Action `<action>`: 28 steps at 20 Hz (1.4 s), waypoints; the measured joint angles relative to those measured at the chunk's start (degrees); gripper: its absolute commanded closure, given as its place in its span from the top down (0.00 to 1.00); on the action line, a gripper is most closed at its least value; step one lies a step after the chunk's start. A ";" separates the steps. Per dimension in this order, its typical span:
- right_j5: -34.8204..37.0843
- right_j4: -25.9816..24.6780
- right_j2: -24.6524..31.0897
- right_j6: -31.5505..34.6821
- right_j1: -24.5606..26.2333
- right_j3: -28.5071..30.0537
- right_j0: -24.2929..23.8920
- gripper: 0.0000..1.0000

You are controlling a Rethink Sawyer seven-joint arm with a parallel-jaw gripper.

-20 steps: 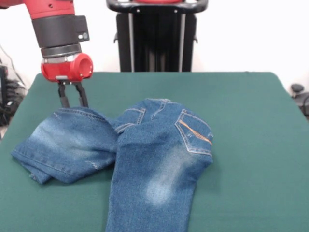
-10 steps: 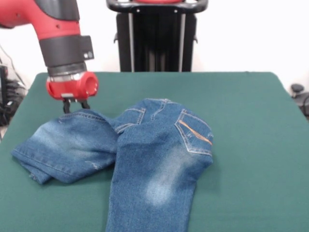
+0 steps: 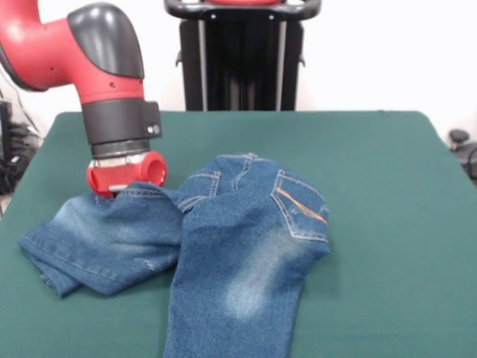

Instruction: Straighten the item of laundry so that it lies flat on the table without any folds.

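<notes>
The item of laundry, a pair of blue denim jeans [image 3: 246,239], lies crumpled on the green table [image 3: 387,186]. One leg runs toward the near edge and out of the picture. The other leg [image 3: 104,235] is folded out to the left, with its hem at the far left. The waist and the orange-stitched back pockets [image 3: 302,205] bunch up at the far side. My gripper [image 3: 125,179] is down at the far edge of the left leg, its lower part hidden behind the denim. Only its red base shows, so I cannot say whether it is open or shut.
The black pedestal [image 3: 242,56] stands beyond the table's far edge. Bare green table top stretches to the right of the jeans and along the far side. A dark object [image 3: 462,142] sits just off the right edge.
The arm has come down and moved a little to the right, from above the table to the far edge of the left leg. That edge of the denim has shifted slightly.
</notes>
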 measured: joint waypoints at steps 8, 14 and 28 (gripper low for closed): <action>-3.87 -0.34 -0.04 0.00 1.33 -0.65 0.49 1.00; -6.50 -0.25 -1.86 0.00 -0.79 -0.07 2.21 1.00; -36.50 4.32 -8.47 0.00 -15.21 4.95 8.57 1.00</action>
